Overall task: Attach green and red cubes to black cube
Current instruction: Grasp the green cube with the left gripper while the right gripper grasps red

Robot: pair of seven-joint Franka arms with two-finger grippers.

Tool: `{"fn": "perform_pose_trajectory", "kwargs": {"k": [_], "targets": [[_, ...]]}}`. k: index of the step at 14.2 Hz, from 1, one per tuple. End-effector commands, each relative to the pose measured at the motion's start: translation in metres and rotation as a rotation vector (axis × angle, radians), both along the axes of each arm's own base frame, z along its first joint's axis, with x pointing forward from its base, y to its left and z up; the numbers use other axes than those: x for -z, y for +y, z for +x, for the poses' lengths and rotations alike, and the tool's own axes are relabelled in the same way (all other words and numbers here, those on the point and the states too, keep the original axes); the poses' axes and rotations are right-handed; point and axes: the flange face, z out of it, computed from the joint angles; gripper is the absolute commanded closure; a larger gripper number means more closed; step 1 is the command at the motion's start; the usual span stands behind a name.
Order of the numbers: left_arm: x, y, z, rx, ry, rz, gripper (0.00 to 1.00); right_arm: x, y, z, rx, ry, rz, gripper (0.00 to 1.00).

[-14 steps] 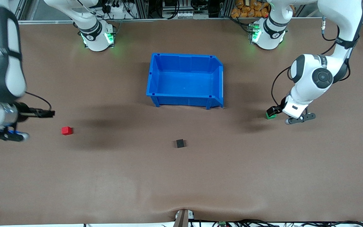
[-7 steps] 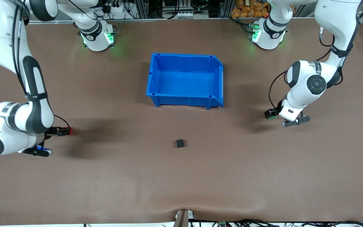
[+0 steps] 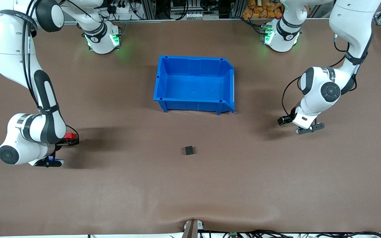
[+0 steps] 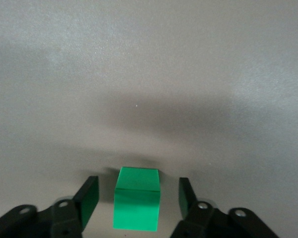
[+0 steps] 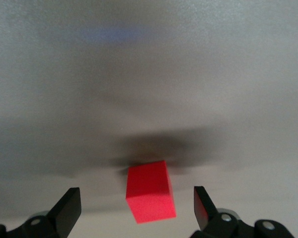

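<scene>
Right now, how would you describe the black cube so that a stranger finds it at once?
Start at the blue bin in the middle of the table. Nearer the front camera than the bin lies the black cube, alone on bare brown surface. It is the only black one, and no gripper is around it.

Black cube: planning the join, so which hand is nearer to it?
Left, slightly. The left hand straddles the green cube toward its end of the table; the right hand straddles the red cube toward its end. The black cube lies between.

Left end effector (image 4: pixel 137 198) low, spread; right end effector (image 5: pixel 136 206) likewise.
</scene>
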Motion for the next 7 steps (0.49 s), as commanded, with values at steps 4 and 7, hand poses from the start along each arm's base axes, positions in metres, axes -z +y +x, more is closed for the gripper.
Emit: {"fn": "perform_pose_trajectory", "kwargs": {"k": [4,7], "targets": [[0.002,-0.001,-0.001,-0.017,-0.005,0.004,0.46,0.005,-0.005,-0.002,-0.060,0.007,0.014,0.49],[0.005,-0.006,-0.002,-0.046,0.000,0.004,0.72,0.006,-0.011,-0.003,-0.092,0.011,0.031,1.00]]}}
